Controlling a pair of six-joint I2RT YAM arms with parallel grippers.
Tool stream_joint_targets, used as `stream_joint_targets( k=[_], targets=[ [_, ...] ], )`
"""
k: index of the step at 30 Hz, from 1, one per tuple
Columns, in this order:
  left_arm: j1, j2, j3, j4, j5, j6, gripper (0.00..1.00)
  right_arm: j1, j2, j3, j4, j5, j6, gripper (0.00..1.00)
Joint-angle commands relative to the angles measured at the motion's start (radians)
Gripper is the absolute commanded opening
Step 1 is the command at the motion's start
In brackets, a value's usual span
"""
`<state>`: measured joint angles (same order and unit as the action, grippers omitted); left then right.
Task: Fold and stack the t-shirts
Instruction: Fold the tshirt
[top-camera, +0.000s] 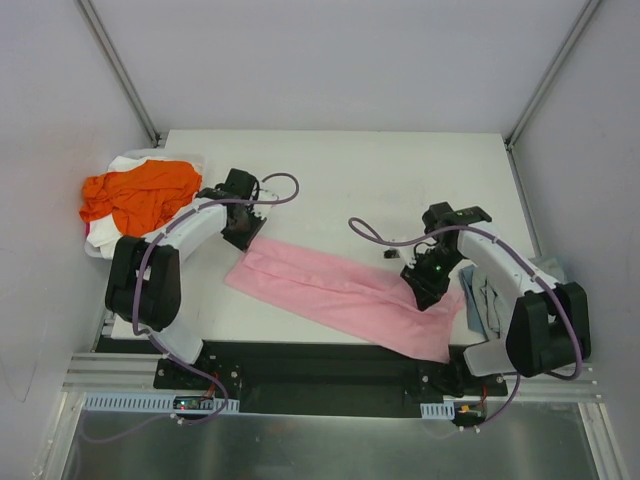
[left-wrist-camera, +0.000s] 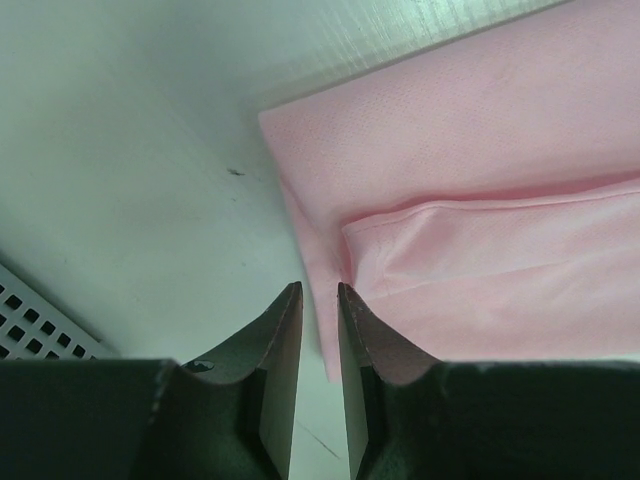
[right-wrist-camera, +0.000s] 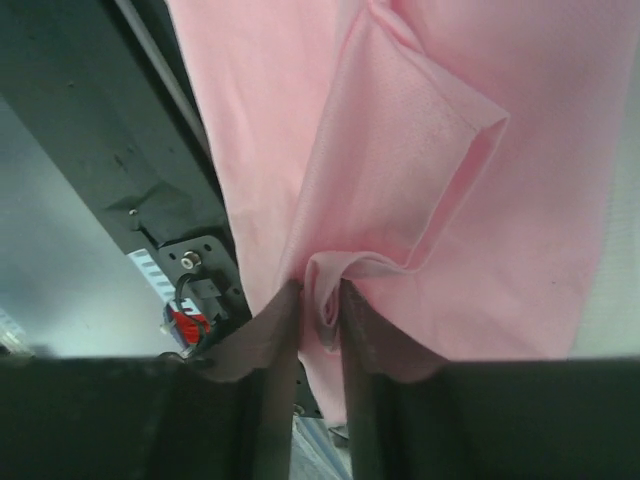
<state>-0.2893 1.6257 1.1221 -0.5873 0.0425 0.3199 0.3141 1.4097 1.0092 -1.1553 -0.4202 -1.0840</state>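
The pink t-shirt (top-camera: 340, 295) lies on the tabletop (top-camera: 400, 180) as a long folded band. It slants from just in front of the left arm down toward the right arm's base, and there its right end crosses the near edge and hangs over the black rail (top-camera: 320, 360), as we also see from the right wrist. Its left end stops short of the tabletop's left edge. The widest room we find is on the far half of the tabletop, between the arms and the back wall (top-camera: 330, 60); the side walls stand close to the edges. At the far left corner a white bin (top-camera: 190, 157) holds the orange t-shirt (top-camera: 135, 195) in a loose heap, with some white cloth (top-camera: 122, 162) showing behind it. The grey-blue t-shirt (top-camera: 485, 300) lies crumpled at the right edge, just beside the pink one's right end and partly behind the right arm. The left end effector (left-wrist-camera: 318, 292) hangs at the band's upper left corner, its fingers a narrow slit apart over the cloth's edge, with nothing that we can see caught between them. The right end effector (right-wrist-camera: 320, 290) sits on the band's right part — its fingers are opening to let go of a small raised fold of the pink cloth.
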Motion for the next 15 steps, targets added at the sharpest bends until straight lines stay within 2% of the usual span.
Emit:
stream_joint_targets(
  k=[1, 5, 15],
  targets=[
    [-0.008, 0.031, 0.038, -0.025, -0.013, -0.018, 0.2, 0.019, -0.06, -0.007, -0.113, -0.068, -0.063, 0.29],
    [-0.008, 0.04, 0.048, -0.025, -0.012, -0.018, 0.2, 0.023, -0.084, -0.027, -0.107, -0.06, -0.054, 0.34],
    [-0.008, 0.051, 0.077, -0.026, -0.012, -0.019, 0.19, 0.039, -0.068, -0.046, -0.087, -0.065, -0.044, 0.33]
  ],
)
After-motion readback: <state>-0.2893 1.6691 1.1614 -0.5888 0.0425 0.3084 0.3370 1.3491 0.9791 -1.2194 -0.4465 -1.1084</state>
